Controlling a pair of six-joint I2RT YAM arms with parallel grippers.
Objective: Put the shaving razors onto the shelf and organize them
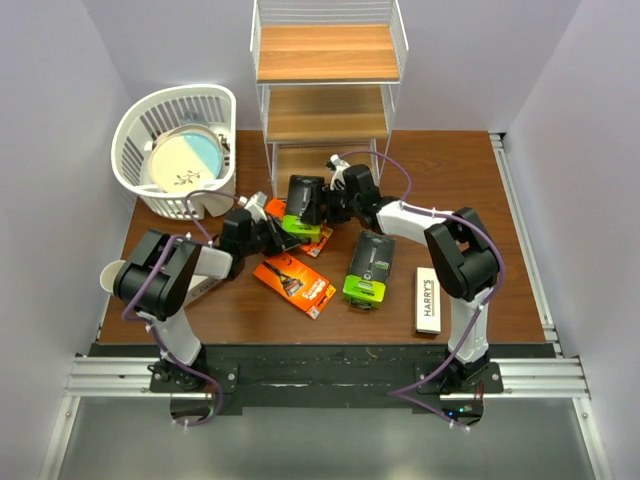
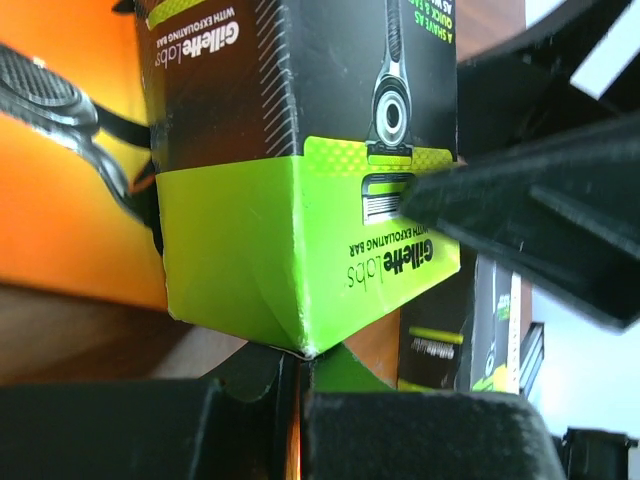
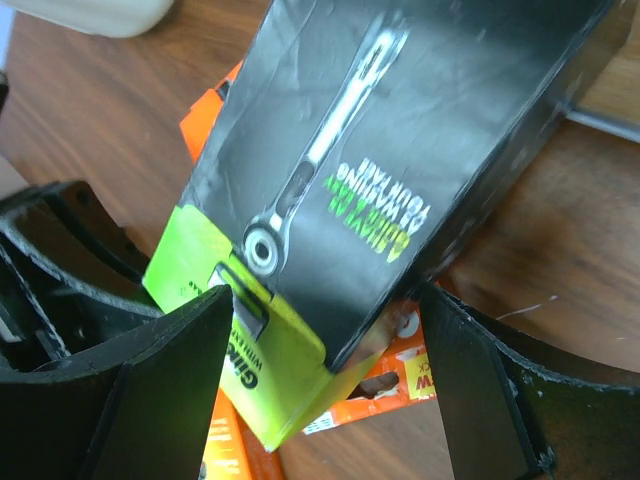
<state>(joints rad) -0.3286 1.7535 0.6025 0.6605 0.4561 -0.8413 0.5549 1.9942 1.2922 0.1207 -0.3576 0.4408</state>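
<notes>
Black-and-lime razor pack (image 1: 303, 205): tilted up at table centre, just before the shelf (image 1: 327, 90), propped over an orange box (image 3: 400, 365). Likely light, stiff card, glossy and slippery; best pinched across the flat faces near the lime end. Right gripper (image 3: 325, 385): jaws parted, straddling the pack, contact unclear. Left gripper (image 2: 290, 385): close against the lime corner; can't tell if clamped.

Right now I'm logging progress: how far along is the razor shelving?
Nothing looks done: the shelf boards show no packs. In hand: one black-and-lime pack stands between the left tool and right tool; who grips it is unclear. Left: the other lime pack, orange boxes, and the HARRY'S box on the table.
</notes>
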